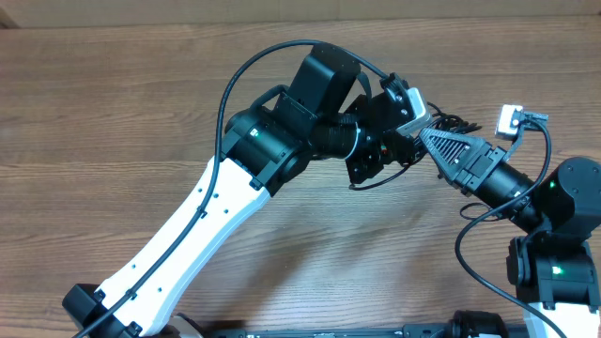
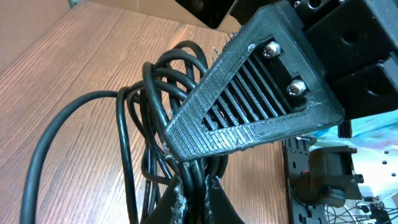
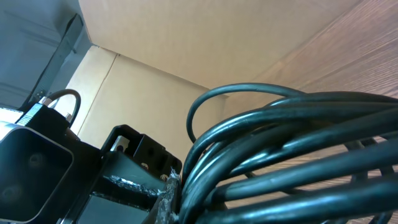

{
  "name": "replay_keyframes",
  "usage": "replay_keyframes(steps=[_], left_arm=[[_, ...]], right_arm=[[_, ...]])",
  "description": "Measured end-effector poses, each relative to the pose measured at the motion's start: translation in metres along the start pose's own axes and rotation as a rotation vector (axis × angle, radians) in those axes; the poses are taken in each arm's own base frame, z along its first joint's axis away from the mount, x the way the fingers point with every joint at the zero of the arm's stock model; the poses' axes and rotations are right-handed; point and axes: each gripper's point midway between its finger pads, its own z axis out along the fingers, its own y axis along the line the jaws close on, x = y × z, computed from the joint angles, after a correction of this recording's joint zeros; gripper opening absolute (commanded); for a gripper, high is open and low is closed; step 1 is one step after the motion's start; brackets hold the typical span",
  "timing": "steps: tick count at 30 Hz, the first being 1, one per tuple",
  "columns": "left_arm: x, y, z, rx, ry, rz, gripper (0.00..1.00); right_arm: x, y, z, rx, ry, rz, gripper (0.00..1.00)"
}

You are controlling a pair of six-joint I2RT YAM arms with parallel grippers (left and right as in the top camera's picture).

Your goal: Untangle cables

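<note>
Several glossy black cables [image 2: 163,74] form a tangled bundle of round loops at centre frame in the left wrist view, with the wood-grain table [image 1: 113,113] behind them; the right gripper [image 1: 425,139], its triangular finger [image 2: 249,106] slotted and rough-printed, is clamped closed on the bundle's upper strands; the left gripper [image 2: 191,190], at the lower edge, is also closed, pinching strands between coarse black tips; overhead, both meet right of centre.

Overhead, the left tool [image 1: 399,150] and right tool [image 1: 427,138] hide most of the cables [image 1: 457,120]; plugs cannot be made out anywhere.
</note>
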Motion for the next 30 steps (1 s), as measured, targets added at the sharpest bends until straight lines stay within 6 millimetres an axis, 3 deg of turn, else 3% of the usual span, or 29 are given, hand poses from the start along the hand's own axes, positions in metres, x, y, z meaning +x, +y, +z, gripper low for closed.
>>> replay_keyframes(steps=[1,5,6,12,14,16,19,20,21,26,27,30], left_arm=[[0.0,0.0,0.0,-0.001,0.0,0.0,0.04],[-0.001,0.002,0.0,-0.008,-0.004,0.004,0.04],[-0.002,0.002,0.0,-0.011,-0.008,0.006,0.04],[-0.009,0.016,-0.003,-0.068,-0.034,-0.053,0.04],[-0.01,0.023,-0.007,-0.086,-0.047,-0.081,0.04],[-0.01,0.029,-0.01,-0.099,-0.054,-0.105,0.04],[-0.011,0.029,-0.013,-0.079,-0.064,-0.121,0.04],[-0.012,0.026,-0.013,-0.057,-0.068,-0.119,0.04],[-0.014,0.02,-0.012,-0.023,-0.075,-0.116,0.04],[-0.017,0.007,-0.013,0.053,-0.089,-0.113,0.04],[-0.017,0.006,-0.013,0.059,-0.09,-0.113,0.04],[-0.017,0.006,-0.014,0.063,-0.091,-0.115,0.04]], right_arm=[[0.0,0.0,0.0,0.0,0.0,0.0,0.11],[0.002,0.002,0.0,-0.009,0.013,-0.001,0.49],[0.003,0.002,0.0,-0.012,0.02,-0.002,0.51],[0.009,0.005,0.0,-0.029,0.051,-0.05,0.48],[0.011,0.006,0.0,-0.038,0.062,-0.087,0.27],[0.012,0.007,-0.001,-0.044,0.07,-0.107,0.2],[0.013,0.009,-0.001,-0.054,0.072,-0.159,0.27],[0.012,0.011,-0.001,-0.059,0.069,-0.176,0.37],[0.011,0.011,-0.001,-0.062,0.067,-0.188,0.41],[0.003,0.005,0.0,-0.024,0.017,-0.211,0.42],[0.002,0.003,0.0,-0.015,0.011,-0.209,0.31],[-0.002,0.001,0.0,0.003,-0.013,-0.233,0.15]])
